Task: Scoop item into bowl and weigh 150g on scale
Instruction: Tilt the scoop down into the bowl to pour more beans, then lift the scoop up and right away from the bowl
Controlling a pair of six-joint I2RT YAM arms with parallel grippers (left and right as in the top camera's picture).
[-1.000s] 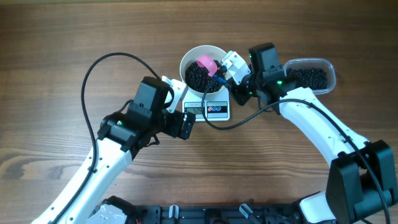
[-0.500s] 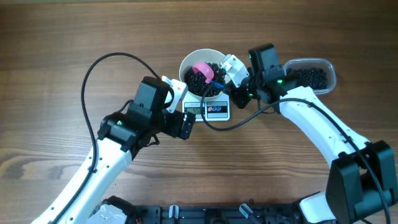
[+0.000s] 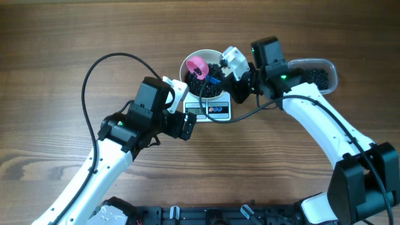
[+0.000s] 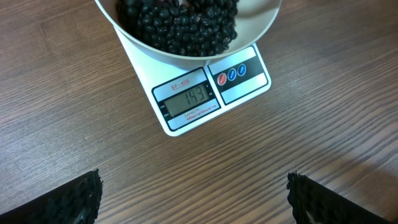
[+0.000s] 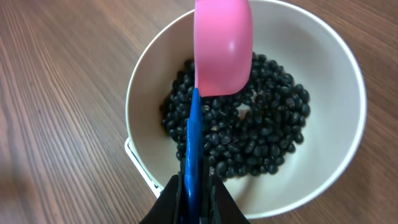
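The white bowl (image 3: 185, 67) stands on the scale (image 3: 215, 112) and holds a heap of black beans (image 3: 201, 85). My right gripper (image 3: 219, 77) is shut on the blue handle (image 5: 194, 143) of a pink scoop (image 5: 224, 46). The scoop's head hangs over the beans (image 5: 261, 137) near the bowl's far left rim, its smooth outer side towards the wrist camera. My left gripper (image 4: 194, 202) is open and empty above the table, just in front of the scale (image 4: 245, 81). The scale's display reads 143. The bowl (image 4: 155, 53) sits just beyond the display.
A clear plastic tub (image 3: 315, 75) with more black beans stands to the right of the scale, partly under my right arm. The table is bare wood. A black cable loops over the table at the left.
My right gripper has raised the pink scoop a little, towards the bowl's upper left rim. The left arm has not moved.
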